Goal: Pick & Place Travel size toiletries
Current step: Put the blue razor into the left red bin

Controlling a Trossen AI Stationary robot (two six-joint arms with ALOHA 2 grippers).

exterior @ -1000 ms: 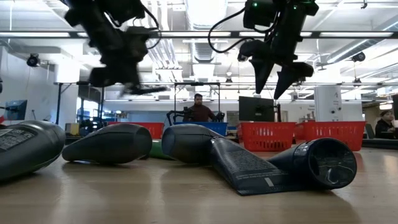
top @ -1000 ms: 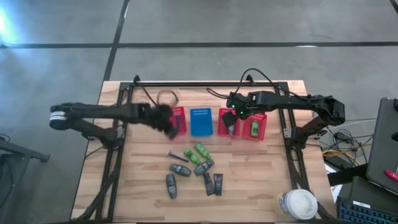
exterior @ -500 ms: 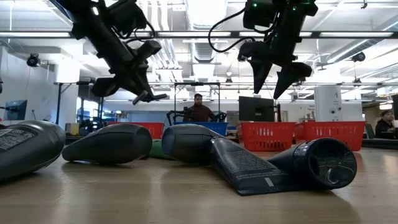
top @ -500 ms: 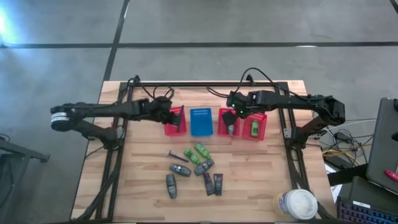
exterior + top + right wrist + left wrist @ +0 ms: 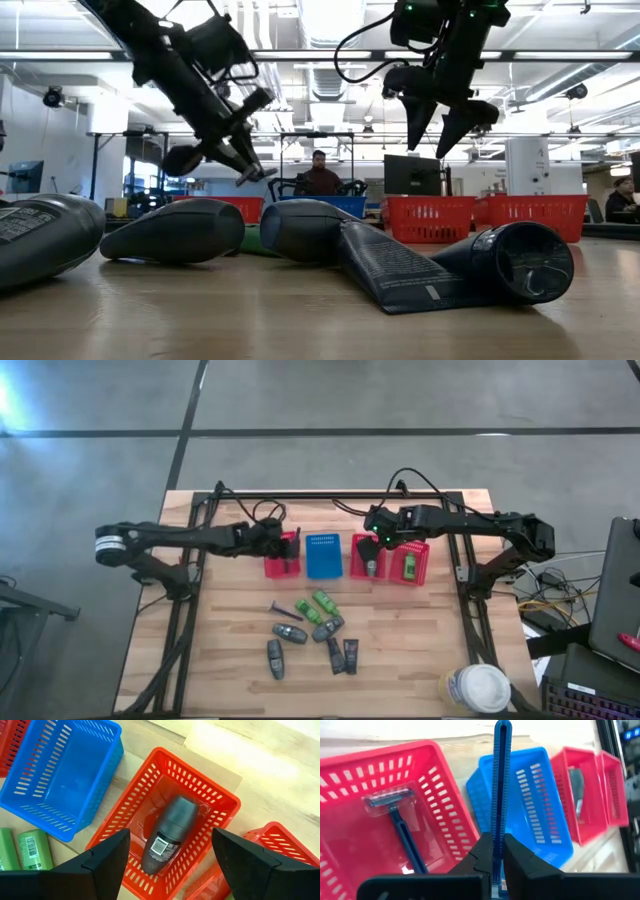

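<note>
My left gripper point(image 5: 493, 840) is shut on a blue razor point(image 5: 501, 780) above the leftmost red basket point(image 5: 278, 557), where another razor point(image 5: 395, 815) lies flat on the floor. In the low view this gripper point(image 5: 250, 172) slants downward. My right gripper point(image 5: 170, 834) hangs partly open over another red basket point(image 5: 220, 805) in which a grey roll-on point(image 5: 169, 832) lies. Grey tubes point(image 5: 289, 632), green tubes point(image 5: 321, 605), thin dark pieces point(image 5: 284, 610) and dark packets point(image 5: 344, 655) lie on the bare wood near the table's front. My left gripper pinches the blue razor's ribbed handle point(image 5: 499, 822) between its two fingers. The handle runs along the fingers and sticks out past their tips. The end inside the grip is hidden by the fingers. The razor is lifted clear, slanting downward over the baskets.
A blue basket point(image 5: 322, 555) stands between the two red ones, and a further red basket point(image 5: 411, 563) holds a green tube. A white-lidded container point(image 5: 480, 687) sits at the table's near right corner. A person point(image 5: 320, 178) shows in the room beyond.
My left gripper has moved toward the table's right, over the leftmost red basket, and has tipped, carrying the razor with it.
</note>
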